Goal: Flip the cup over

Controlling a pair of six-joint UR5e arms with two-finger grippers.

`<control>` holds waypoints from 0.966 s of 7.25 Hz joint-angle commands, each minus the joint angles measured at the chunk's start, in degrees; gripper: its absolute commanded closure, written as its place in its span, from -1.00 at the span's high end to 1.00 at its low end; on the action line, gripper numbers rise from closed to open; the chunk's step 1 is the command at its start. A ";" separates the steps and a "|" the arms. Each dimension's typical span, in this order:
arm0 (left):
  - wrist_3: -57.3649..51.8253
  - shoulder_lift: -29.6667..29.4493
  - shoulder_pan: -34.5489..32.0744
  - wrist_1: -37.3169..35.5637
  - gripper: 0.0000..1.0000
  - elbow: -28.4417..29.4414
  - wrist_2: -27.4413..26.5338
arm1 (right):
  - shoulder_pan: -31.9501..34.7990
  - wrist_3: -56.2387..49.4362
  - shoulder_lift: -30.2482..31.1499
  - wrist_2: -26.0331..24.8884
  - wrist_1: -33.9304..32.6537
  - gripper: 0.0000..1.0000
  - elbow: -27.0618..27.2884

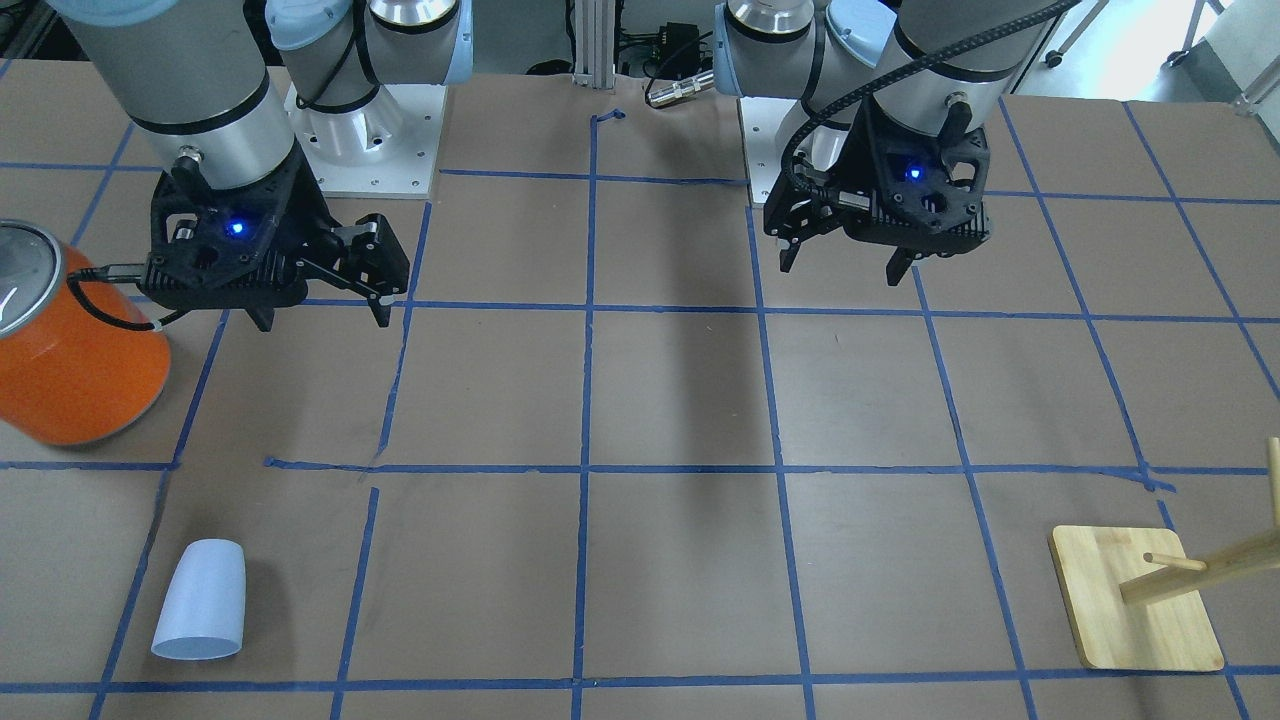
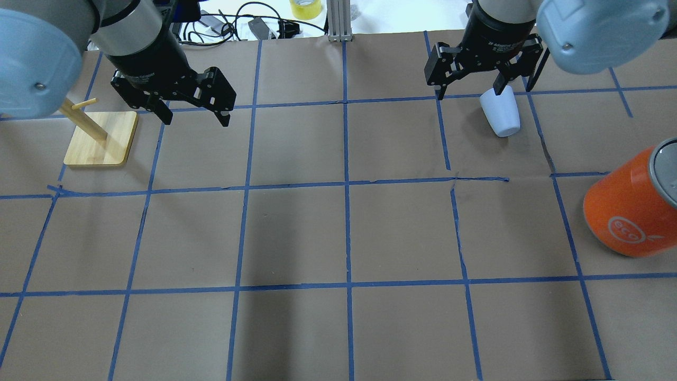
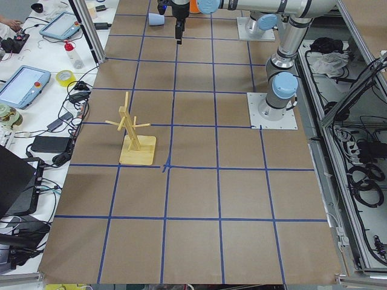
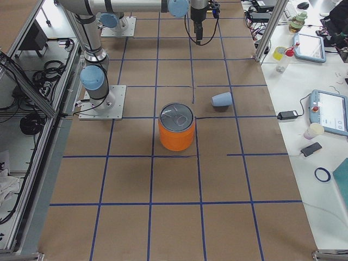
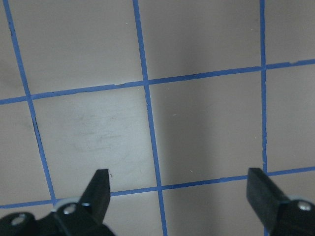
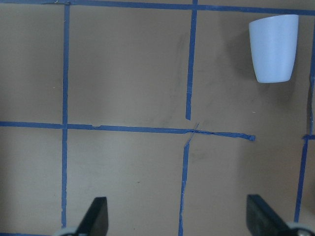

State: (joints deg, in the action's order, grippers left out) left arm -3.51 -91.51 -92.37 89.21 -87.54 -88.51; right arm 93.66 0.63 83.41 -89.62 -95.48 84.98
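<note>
While the cup (image 1: 200,600) lies untouched on its side, the right gripper (image 1: 322,318) and left gripper (image 1: 840,270) are seen spread and empty, the flip judged unstarted.

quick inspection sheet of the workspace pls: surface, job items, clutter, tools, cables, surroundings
surface: brown table with a blue tape grid; some strips ragged or broken.
job's things: cup lying on its side, nothing gripping it.
clutter: orange can upright; wooden peg rack upright.
grippers: left tool open, empty, above the table; right tool open, empty, raised, apart from the cup.
cables: black cable loops from the right tool in front of the can.
surroundings: side bench with a tablet; yellow tape roll and loose cords past the table edge.
</note>
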 commanded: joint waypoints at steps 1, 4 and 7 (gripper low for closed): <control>0.00 0.19 0.00 0.00 1.00 0.00 -0.09 | 0.03 0.07 0.09 -0.03 0.03 1.00 0.01; -0.09 0.72 0.00 0.00 1.00 0.00 -0.44 | 0.03 0.07 0.00 -0.03 0.03 1.00 0.01; -0.09 0.46 0.00 0.00 1.00 -0.09 -0.18 | -0.05 -0.11 0.26 -0.03 1.34 1.00 -0.35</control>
State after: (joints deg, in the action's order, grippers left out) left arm -3.59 -90.97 -92.37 89.21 -87.62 -88.79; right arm 93.68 0.57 83.57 -89.65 -94.76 84.75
